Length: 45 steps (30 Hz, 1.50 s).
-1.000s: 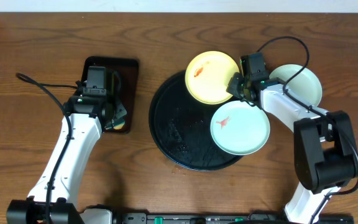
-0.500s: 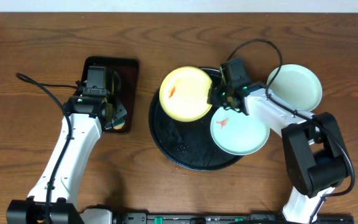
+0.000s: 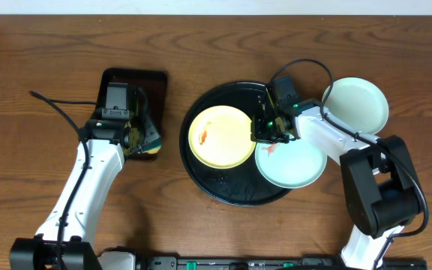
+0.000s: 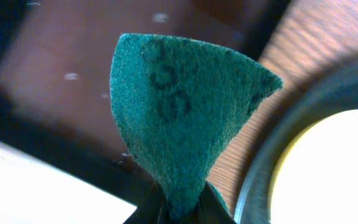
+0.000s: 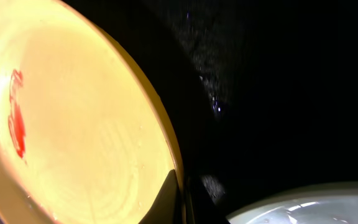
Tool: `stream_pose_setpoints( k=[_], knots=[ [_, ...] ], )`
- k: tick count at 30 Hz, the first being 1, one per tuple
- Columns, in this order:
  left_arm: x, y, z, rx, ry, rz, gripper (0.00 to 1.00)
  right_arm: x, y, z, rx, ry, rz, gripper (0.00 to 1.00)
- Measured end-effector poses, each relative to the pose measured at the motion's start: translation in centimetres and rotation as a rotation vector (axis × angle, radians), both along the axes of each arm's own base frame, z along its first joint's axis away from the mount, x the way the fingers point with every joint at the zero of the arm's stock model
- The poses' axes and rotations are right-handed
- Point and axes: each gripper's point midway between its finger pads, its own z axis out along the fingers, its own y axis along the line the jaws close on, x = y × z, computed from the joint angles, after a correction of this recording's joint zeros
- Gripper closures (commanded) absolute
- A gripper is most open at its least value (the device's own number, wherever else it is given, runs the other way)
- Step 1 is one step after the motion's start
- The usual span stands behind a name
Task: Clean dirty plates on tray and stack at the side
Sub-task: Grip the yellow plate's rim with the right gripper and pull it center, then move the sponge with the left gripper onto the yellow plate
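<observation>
The pale yellow plate (image 3: 221, 136) is inside the black tray (image 3: 223, 184), toward its left half, with a red-orange smear (image 3: 203, 135) left of its centre. The right jaws are closed on the plate's right-hand rim. In the right wrist view the rim (image 5: 160, 143) runs straight into the pinched tips, with the smear (image 5: 16, 118) far across the yellow face. Whether the plate lies flat or is tipped up a little, I cannot tell.

Just beside that grip is 1 of the 2 mint-white plates (image 3: 291, 161). It carries a small red mark (image 3: 270, 147) near its upper left edge and sits over the tray's right rim, part inside and part past it. The other mint-white plate (image 3: 355, 103) rests on the worktop (image 3: 51, 45) to the right of the tray, near it but apart, its face plain and pale.

Well off to the left, the left jaws are clamped on a green scouring pad (image 4: 179, 112), which stands up folded into a fan above the tips. They hang over the right edge of the dark brown rectangular tray (image 3: 156, 90). From the left wrist, the black tray's rim (image 4: 253, 186) and a slice of the yellow plate (image 4: 328, 174) show at the lower right.
</observation>
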Motion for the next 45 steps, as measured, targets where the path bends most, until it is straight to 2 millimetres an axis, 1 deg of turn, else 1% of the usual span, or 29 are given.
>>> stream_pose_setpoints(
  k=[6,14,16,20,30,35,37,45],
  knots=[
    [0.3,-3.4,0.4,-0.101,-0.025,-0.141,0.92,-0.8,-0.2,-0.4,-0.058,-0.008,0.054,0.99],
    [0.0,-8.2,1.0,-0.150,-0.054,-0.281,0.92,-0.3,0.6,-0.4,-0.094,-0.069,0.089,0.99],
    [0.0,-9.8,1.3,-0.155,-0.073,-0.324,0.92,-0.3,1.0,-0.4,-0.121,-0.092,0.097,0.99],
    [-0.3,-11.7,1.5,-0.166,-0.088,-0.376,0.92,-0.1,1.1,-0.4,-0.172,-0.125,0.093,0.99],
    [-0.3,-12.1,1.6,-0.205,-0.079,-0.288,0.92,0.5,1.5,-0.2,-0.183,-0.163,0.080,0.99],
    [0.3,-13.4,1.8,-0.228,-0.106,-0.293,0.92,0.5,1.5,-0.2,-0.189,-0.168,0.082,0.99],
    [0.4,-13.7,1.2,-0.228,-0.095,-0.297,0.92,0.4,1.6,-0.2,-0.193,-0.170,0.084,0.99],
    [0.5,-14.0,-2.7,-0.207,0.003,-0.289,0.92,0.4,1.6,-0.2,-0.200,-0.174,0.085,0.99]
  ],
)
